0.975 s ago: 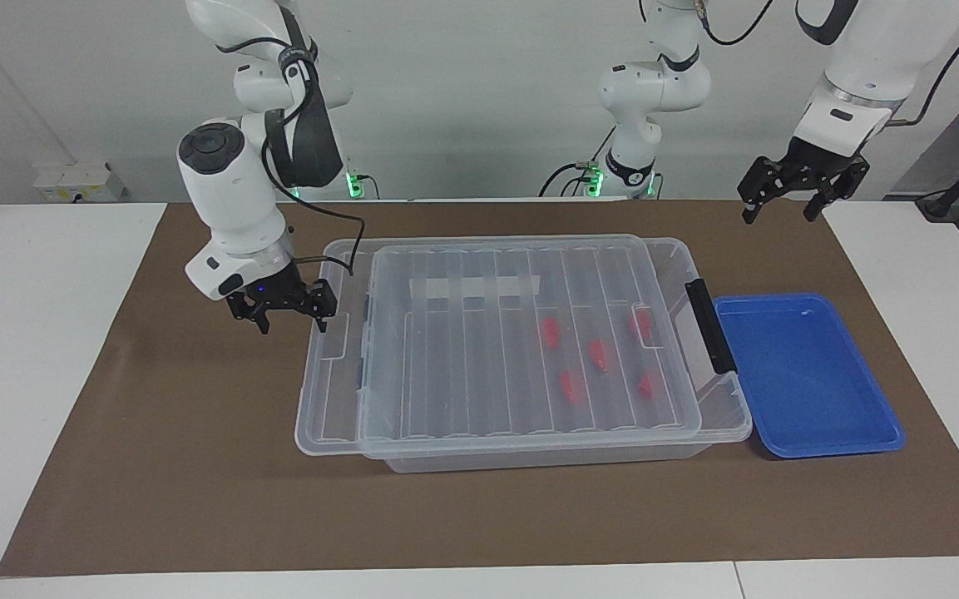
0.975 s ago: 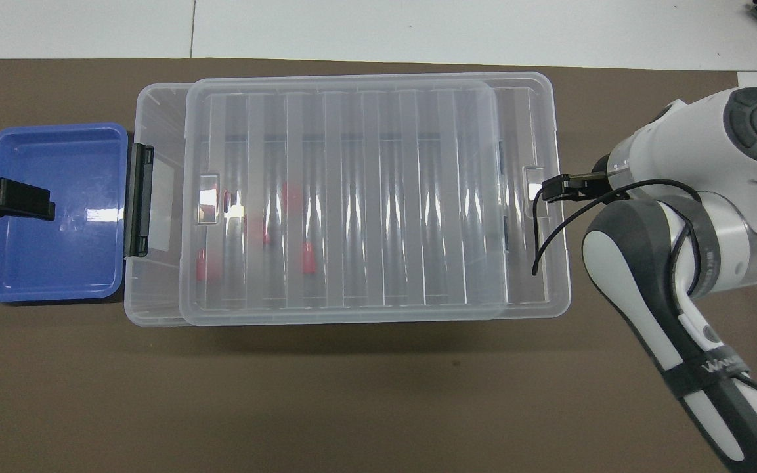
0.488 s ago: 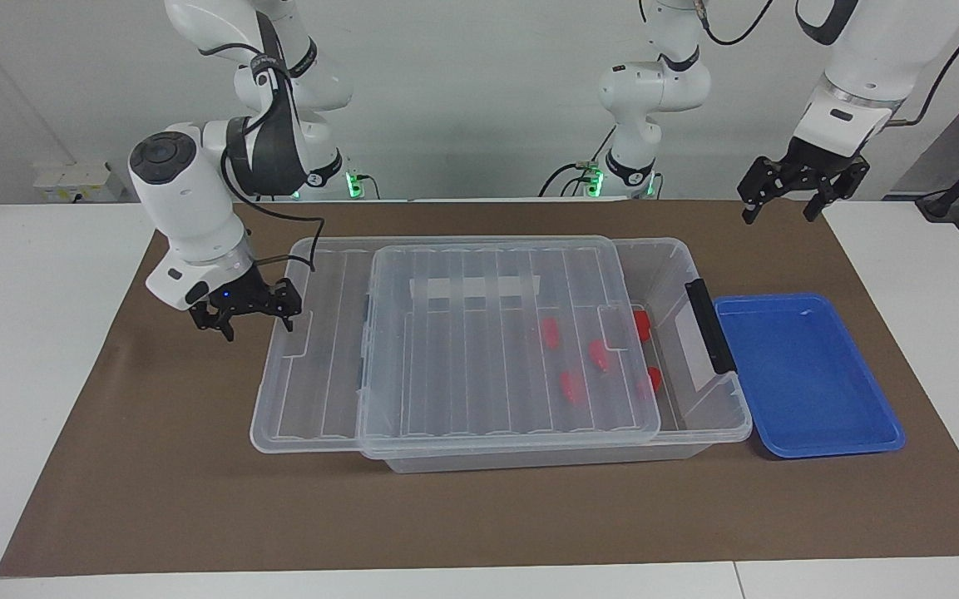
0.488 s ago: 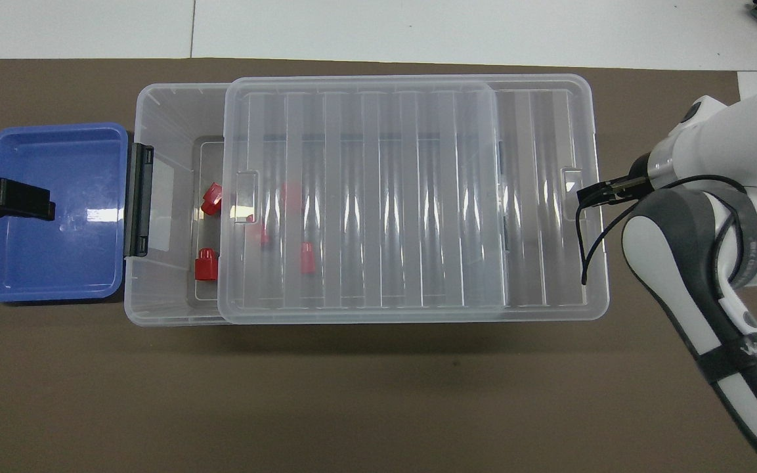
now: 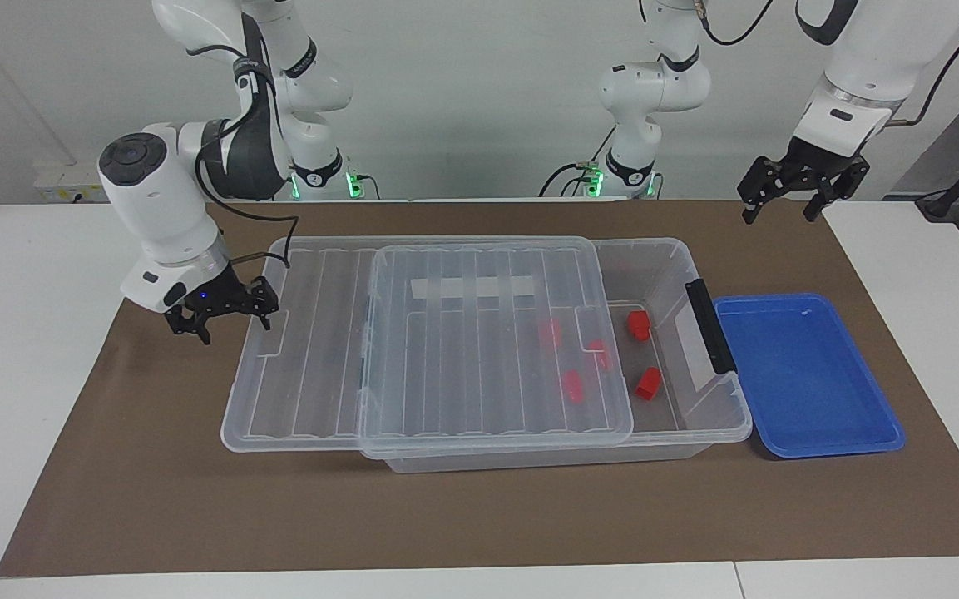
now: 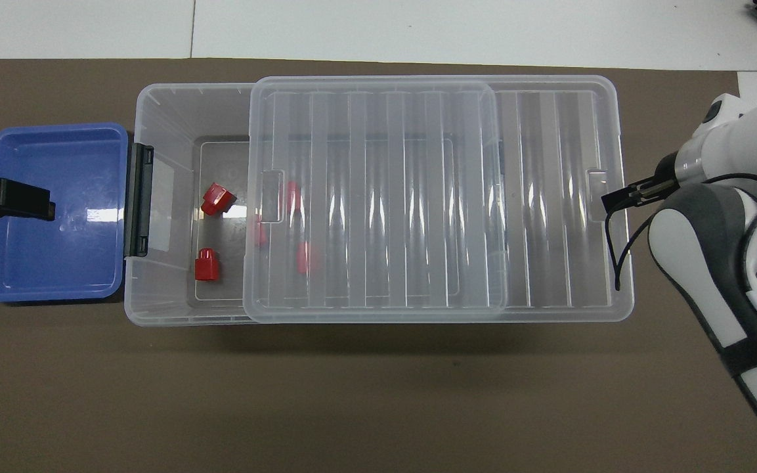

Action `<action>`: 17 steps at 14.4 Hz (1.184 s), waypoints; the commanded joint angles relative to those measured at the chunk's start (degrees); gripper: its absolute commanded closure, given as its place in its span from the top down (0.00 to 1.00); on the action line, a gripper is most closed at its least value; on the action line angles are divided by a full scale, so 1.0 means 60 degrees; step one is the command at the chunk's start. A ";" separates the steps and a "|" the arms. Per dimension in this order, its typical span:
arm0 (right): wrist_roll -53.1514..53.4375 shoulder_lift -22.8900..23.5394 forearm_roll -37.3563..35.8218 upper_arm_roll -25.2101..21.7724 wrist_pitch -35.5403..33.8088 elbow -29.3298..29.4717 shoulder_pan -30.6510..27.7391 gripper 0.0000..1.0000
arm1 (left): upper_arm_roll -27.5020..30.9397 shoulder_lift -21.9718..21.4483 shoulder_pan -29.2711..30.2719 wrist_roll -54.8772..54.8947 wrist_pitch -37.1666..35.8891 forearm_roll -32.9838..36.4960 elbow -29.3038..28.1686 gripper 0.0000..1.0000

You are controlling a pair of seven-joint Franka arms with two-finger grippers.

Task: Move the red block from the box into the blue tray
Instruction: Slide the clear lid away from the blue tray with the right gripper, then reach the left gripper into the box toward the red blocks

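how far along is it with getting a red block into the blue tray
Early. The right gripper is at the lid edge, with the lid slid partway off the box toward the right arm's end. Two red blocks lie uncovered; others sit under the lid. The blue tray holds no block. The left gripper waits above the table. Picking and placing remain.

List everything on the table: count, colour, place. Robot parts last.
box: one, clear, mid-mat, black latch at the tray end.
lid: one, clear ribbed, slid partway off toward the right arm's end.
red blocks: five, inside the box near the latch end; two uncovered, three under the lid.
blue tray: one, beside the box's latch end, nothing in it.
mat: one, brown, under everything.
right gripper: black, at the lid's pulled-out end.
left gripper: black, waiting above the mat near the tray.
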 commanded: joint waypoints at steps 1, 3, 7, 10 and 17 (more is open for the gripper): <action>-0.0731 -0.0215 -0.0165 0.0076 -0.0047 -0.0230 -0.0334 0.99 | 0.0002 -0.0191 0.0045 -0.0022 0.0025 0.0010 -0.0234 1.00; -0.1053 -0.0200 -0.0238 0.0076 -0.0018 -0.0230 -0.0408 0.99 | 0.0002 -0.0191 0.0045 -0.0022 0.0025 0.0010 -0.0249 1.00; -0.1480 -0.0127 -0.0370 0.0076 0.0100 -0.0215 -0.0569 0.99 | -0.0012 -0.0191 0.0031 -0.0022 0.0025 0.0025 -0.0234 1.00; -0.1290 -0.0098 -0.0356 0.0076 0.0070 -0.0098 -0.0555 0.99 | -0.0012 -0.0205 -0.0056 -0.0050 -0.0295 0.0010 -0.0234 1.00; 0.2236 -0.0668 -0.0224 0.0149 -0.0295 -0.0039 0.0308 0.99 | -0.0085 -0.0074 -0.1492 -0.3361 0.1371 -0.0004 -0.0586 1.00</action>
